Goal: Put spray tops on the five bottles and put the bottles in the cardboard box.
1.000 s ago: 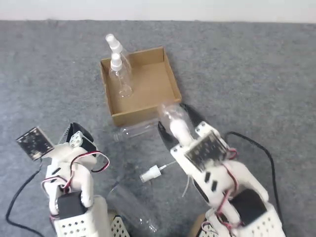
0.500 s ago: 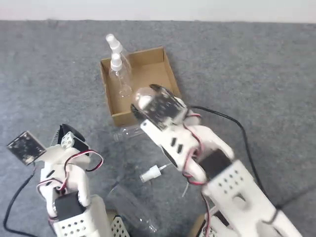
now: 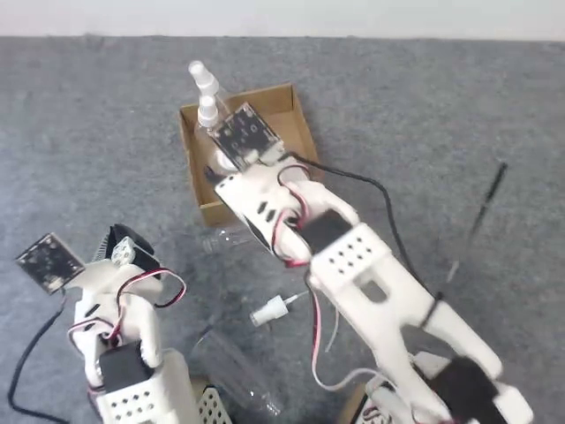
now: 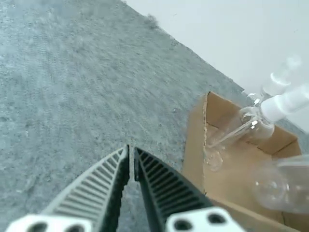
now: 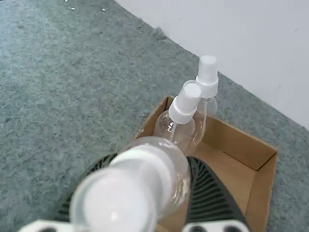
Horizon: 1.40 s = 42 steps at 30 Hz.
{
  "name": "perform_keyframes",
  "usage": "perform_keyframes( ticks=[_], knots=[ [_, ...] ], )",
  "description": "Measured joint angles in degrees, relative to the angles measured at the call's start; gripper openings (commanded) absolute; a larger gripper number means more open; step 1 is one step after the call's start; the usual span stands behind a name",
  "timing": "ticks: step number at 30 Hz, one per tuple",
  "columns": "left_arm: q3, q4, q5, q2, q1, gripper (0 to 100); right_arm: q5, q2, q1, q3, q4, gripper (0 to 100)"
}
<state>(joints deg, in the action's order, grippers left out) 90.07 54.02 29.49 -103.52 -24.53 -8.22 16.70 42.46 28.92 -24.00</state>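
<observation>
Right wrist view: right gripper (image 5: 147, 195) clamps a bottle (image 5: 161, 166) over the cardboard box (image 5: 251, 159), two capped bottles (image 5: 190, 113) in its corner; left gripper (image 4: 131, 162) closed; a spray top (image 3: 272, 309) lies loose.

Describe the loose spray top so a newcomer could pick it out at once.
Find the cardboard box at the far side of the grey mat. Nearer the viewer, just past the clear capless bottle lying along the box's near wall, lies the spray top. It is small, white and on no bottle, unlike the two tops standing in the box.
</observation>
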Motion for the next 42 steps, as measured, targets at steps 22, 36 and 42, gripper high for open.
perform_keyframes(
  ticks=[22, 36, 42],
  knots=[
    [0.2, 0.0, 0.0, 0.0, 0.0, 1, 4.0, -26.5, 0.4, -16.1, 0.4, 1.2],
    [0.8, 0.0, 0.0, 0.0, 0.0, 1, 4.2, -34.8, 1.2, -22.4, 0.4, 1.6],
    [0.8, 0.0, 0.0, 0.0, 0.0, 1, 4.2, -35.2, 1.2, -22.8, 0.4, 1.7]
  ],
)
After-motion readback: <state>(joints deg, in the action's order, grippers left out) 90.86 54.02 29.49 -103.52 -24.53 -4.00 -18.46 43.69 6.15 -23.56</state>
